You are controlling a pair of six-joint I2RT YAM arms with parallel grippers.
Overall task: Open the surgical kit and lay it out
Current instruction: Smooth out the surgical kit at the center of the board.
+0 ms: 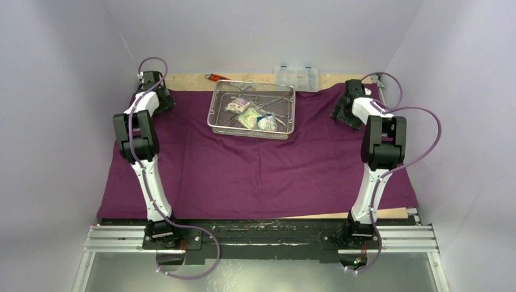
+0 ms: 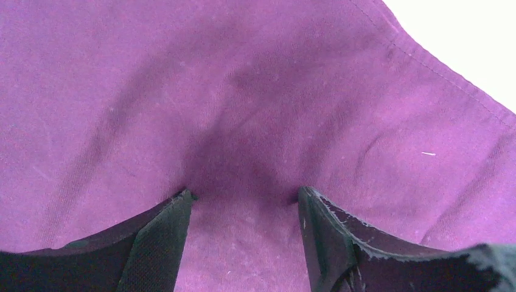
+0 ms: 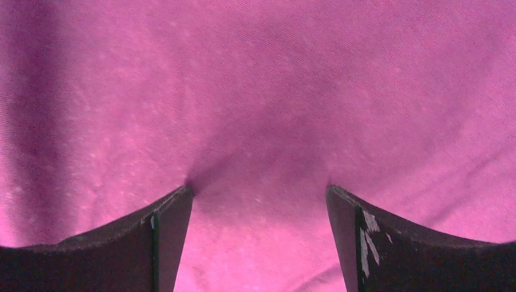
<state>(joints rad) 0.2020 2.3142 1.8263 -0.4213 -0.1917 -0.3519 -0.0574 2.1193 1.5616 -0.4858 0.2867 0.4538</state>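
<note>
The purple cloth (image 1: 261, 176) lies spread flat over the table. The wire tray (image 1: 214, 114) sits on it at the far middle, with the small packets (image 1: 251, 115) inside. The left gripper (image 2: 243, 196) is down at the far left of the cloth. Its fingers stand apart, tips touching the cloth and holding nothing. The right gripper (image 3: 258, 191) is at the far right, wide open, tips on the cloth too.
</note>
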